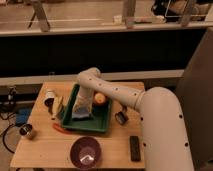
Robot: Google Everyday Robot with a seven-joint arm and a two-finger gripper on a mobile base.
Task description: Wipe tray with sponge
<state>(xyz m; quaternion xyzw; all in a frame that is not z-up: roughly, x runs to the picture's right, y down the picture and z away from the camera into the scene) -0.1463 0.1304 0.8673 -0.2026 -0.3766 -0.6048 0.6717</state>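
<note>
Wooden and pale, the rectangular table [42, 147] carries everything I am working over. Near its left edge stands a small shiny metal cup [27, 131]. Further in and toward the back, a white cylinder with a dark open end [49, 97] lies on its side. Just beside it a pale yellowish elongated object [56, 107] rests along the tray's left outer wall; I cannot tell what it is. A thin orange-red strip [60, 128] lies on the wood by the tray's front left corner.

Next comes the large green rectangular plastic tray [100, 120] with its sloping sides, set in the middle of the table. Inside it, in the left half, is the small light-blue rectangular sponge [80, 115]. My gripper [81, 108] is down in the tray right on top of the sponge, reaching in from above and behind. I cannot tell whether it is clamped on the sponge or only pressing on it. To the right of the sponge, toward the tray's back, sits a small orange round object [100, 98], close to my wrist.

In front of the tray, near the table's front edge, stands a round dark purple bowl [85, 152]. Right of the tray is a small dark round item with a light face [121, 118]. Nearer the front lies a flat black rectangular block [135, 148]. My white arm [150, 107] sweeps in from the right.
</note>
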